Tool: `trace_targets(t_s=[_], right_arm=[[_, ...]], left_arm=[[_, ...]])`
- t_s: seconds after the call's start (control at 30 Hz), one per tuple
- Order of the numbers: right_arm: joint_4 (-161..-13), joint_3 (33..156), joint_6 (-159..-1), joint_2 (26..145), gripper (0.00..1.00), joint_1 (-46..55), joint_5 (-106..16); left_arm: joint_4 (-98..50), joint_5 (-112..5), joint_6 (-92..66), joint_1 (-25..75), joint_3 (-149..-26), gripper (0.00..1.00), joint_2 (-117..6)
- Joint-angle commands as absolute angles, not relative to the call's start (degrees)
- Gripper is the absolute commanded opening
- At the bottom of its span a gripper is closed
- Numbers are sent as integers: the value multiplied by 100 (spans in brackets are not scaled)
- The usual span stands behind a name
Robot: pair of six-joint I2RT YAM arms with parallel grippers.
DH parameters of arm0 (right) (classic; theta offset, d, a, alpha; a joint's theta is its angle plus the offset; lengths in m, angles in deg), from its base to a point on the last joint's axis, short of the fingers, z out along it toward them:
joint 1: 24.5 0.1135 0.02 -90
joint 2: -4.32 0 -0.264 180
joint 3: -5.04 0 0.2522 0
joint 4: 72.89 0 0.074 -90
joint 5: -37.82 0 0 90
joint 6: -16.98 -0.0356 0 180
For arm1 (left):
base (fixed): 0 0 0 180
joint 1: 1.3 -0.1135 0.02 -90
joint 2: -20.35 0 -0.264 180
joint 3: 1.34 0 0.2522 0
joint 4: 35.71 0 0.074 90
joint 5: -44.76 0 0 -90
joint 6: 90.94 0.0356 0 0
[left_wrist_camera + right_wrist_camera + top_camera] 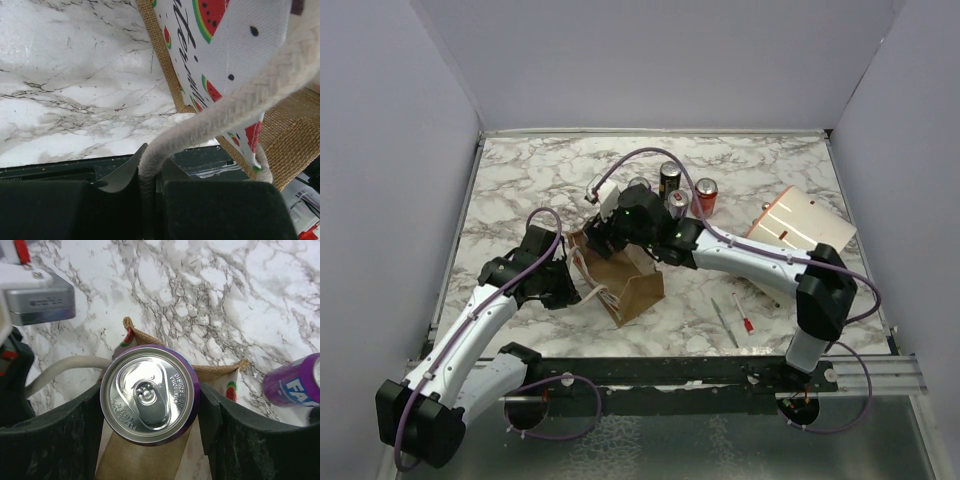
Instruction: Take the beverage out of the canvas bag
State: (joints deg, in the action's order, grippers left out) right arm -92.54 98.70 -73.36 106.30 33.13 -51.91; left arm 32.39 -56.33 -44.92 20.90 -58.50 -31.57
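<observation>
The right gripper [150, 410] squeezes the purple can [150, 395] by its sides, right over the canvas bag [632, 282]. At the bag's 9 o'clock, the left gripper [150, 200] pinches its white rope handle [225, 107]. A red can [705, 197] stands at the bag's 1 o'clock.

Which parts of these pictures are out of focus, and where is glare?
Left wrist view: rope handle soft near the lens, marble table sharper. Right wrist view: can sharp, glare on its lid; pincer fingers blurred. Top view: even light, faint shadows.

Standing cans [705, 197] crowd behind the canvas bag [632, 283] (table [520, 180] open leftward).
</observation>
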Motion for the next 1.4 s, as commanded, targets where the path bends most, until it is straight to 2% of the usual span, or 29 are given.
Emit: trace_targets(t_s=[0.0,0.3,0.53,0.77,1.03,1.2,1.37], right_arm=[[-9554,10184,-7447,9898,2,3272,-5374],[-10662,9813,-7540,8222,2,3271,-6143],[-11741,9618,-7648,7021,2,3267,-6137],[-12013,8526,-8307,6278,2,3272,-7174],[-11107,6663,-9359,5910,2,3264,-8012],[-9446,5620,-9057,5892,2,3272,-7820],[-8314,4985,-9176,6019,2,3272,-8357]], left_arm=[[3085,-5727,-4358,2096,-5902,0,-3207],[2978,-5771,-4267,2094,-5811,0,-3238],[2845,-5825,-4199,2094,-5756,0,-3344],[2803,-5835,-4154,2094,-5814,0,-3404],[2937,-5769,-4125,2094,-5923,0,-3379],[2980,-5745,-4096,2099,-6011,0,-3411],[3031,-5738,-4092,2094,-6167,0,-3468]])
